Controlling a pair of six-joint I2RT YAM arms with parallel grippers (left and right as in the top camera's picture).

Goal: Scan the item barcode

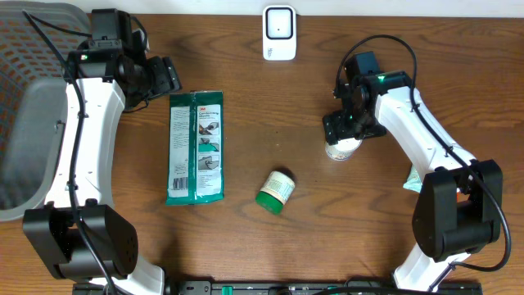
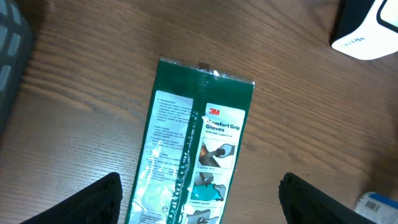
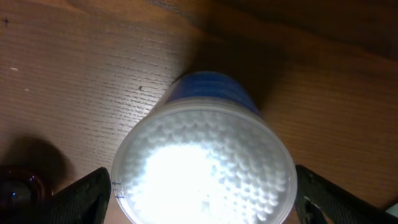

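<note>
A round tub of cotton swabs (image 3: pixel 202 168) with a blue label and clear lid stands on the wooden table (image 1: pixel 342 149). My right gripper (image 3: pixel 202 199) reaches down over it, one finger on each side of the lid, not yet shut on it (image 1: pixel 348 129). The white barcode scanner (image 1: pixel 279 33) stands at the table's far edge. My left gripper (image 2: pixel 199 202) hangs open above the top end of a flat green glove packet (image 2: pixel 199 137), its fingers wide apart on either side and touching nothing (image 1: pixel 168 78).
A small white-labelled jar with a green lid (image 1: pixel 274 191) lies on its side near the table's middle. The glove packet (image 1: pixel 195 147) lies left of it. A grey mesh basket (image 1: pixel 33 106) sits at the left edge. A teal item (image 1: pixel 412 179) peeks out beside the right arm.
</note>
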